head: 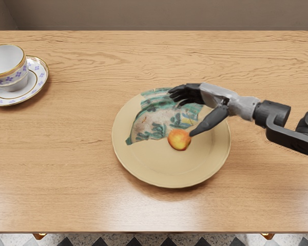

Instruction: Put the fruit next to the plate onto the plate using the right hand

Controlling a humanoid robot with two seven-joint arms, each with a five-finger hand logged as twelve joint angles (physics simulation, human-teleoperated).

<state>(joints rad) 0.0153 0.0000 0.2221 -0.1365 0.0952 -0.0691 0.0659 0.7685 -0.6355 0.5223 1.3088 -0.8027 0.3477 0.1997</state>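
A small orange-red fruit (179,139) lies on the round beige plate (159,171), a little right of its middle, beside the green painted pattern. My right hand (191,110) hovers over the plate's upper right part, its arm coming in from the right edge. Its fingers are spread and hold nothing; the thumb (208,123) points down toward the fruit, its tip just beside it. The other dark fingers (182,94) reach over the plate's far rim. The left arm does not show.
A white cup (6,64) with a blue-flowered band stands on a matching saucer (33,82) at the table's far left. The wooden table (66,169) ends at the bottom of the view, with a checkered floor below.
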